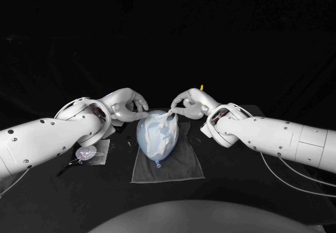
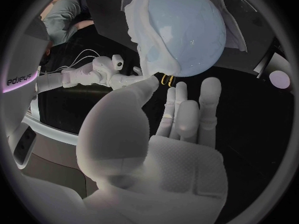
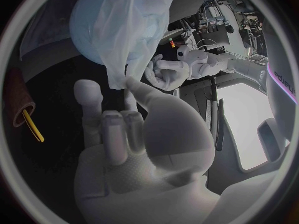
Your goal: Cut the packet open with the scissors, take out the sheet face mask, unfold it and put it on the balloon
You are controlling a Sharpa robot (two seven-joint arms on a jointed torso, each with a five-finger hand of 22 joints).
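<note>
A pale blue balloon (image 1: 155, 138) lies on a grey cloth (image 1: 171, 167) at the table's middle, its knot towards me. A white sheet mask (image 1: 166, 127) is draped loosely over most of the balloon's length, still crumpled. My right hand (image 1: 188, 104) pinches the mask's top edge between thumb and a finger, which the right wrist view shows at the mask (image 3: 127, 45) hanging from the fingertips (image 3: 129, 82). My left hand (image 1: 129, 108) hovers at the balloon's far left end, fingers apart and holding nothing. Its thumb (image 2: 140, 92) lies close to the mask's edge (image 2: 149, 55) beside the balloon (image 2: 187, 25).
The opened packet (image 1: 90, 153) lies on the table under my left forearm. A bit of yellow scissors handle (image 1: 201, 88) peeks out behind the right hand. The cloth's edges reach beyond the balloon towards me.
</note>
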